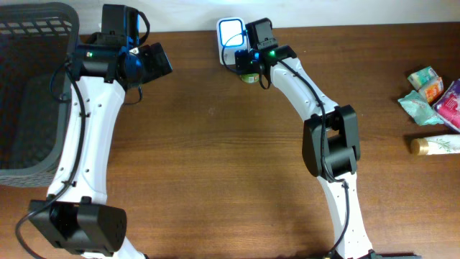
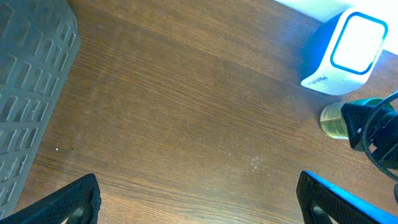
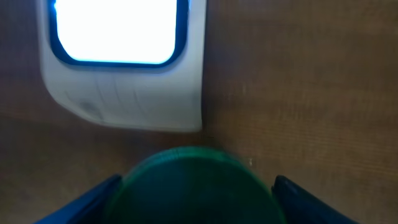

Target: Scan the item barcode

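Green-capped round bottle (image 3: 198, 186) at top centre, likely light and slick, best pinched across its cap; right gripper (image 3: 198, 184) straddles it, hold unclear, while left gripper (image 2: 196, 186) jaws are spread wide.

One brown table (image 1: 215, 144). One gray basket (image 1: 29, 72). Two robot arms: left arm (image 1: 86, 144), right arm (image 1: 309, 93). One white scanner (image 1: 228, 32). One small bottle (image 3: 199, 186), green top. Three soft packets: green-orange packet (image 1: 425, 78), teal packet (image 1: 415, 104), pink packet (image 1: 451, 101). One pale tube (image 1: 435, 145).

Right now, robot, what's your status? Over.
Left tool open, empty. Right tool straddling green-topped item, grip unclear. Item right beside lit scanner. Nothing between them.
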`<move>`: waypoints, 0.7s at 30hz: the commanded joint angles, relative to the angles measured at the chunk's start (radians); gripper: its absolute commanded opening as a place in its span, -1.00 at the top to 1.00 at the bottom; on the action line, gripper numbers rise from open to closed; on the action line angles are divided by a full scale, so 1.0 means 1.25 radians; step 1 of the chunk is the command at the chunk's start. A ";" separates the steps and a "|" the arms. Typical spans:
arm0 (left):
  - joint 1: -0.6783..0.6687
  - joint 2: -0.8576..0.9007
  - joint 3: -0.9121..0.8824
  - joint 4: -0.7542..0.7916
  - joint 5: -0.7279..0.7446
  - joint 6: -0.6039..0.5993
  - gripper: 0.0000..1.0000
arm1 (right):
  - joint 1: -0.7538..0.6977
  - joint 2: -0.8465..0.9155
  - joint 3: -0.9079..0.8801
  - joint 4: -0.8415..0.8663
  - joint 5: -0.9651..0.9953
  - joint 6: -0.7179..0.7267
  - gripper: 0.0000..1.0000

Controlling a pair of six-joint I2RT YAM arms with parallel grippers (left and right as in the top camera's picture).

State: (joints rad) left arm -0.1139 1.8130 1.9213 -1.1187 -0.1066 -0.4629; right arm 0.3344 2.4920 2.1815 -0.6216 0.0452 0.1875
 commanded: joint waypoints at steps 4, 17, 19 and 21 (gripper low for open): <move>-0.001 0.005 -0.003 -0.001 -0.009 0.016 -0.98 | 0.001 -0.069 0.009 -0.182 -0.032 0.011 -0.48; -0.001 0.005 -0.003 -0.001 -0.009 0.016 -0.98 | -0.002 -0.067 0.009 0.011 -0.041 0.024 -0.85; -0.001 0.005 -0.003 -0.001 -0.009 0.016 -0.98 | -0.002 -0.045 0.009 0.023 -0.021 0.024 -0.85; -0.001 0.005 -0.003 -0.001 -0.009 0.016 -0.98 | -0.002 -0.026 0.009 0.032 -0.004 0.021 -0.85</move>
State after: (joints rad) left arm -0.1139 1.8130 1.9209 -1.1183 -0.1062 -0.4629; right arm 0.3344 2.4203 2.1860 -0.5953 0.0036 0.2108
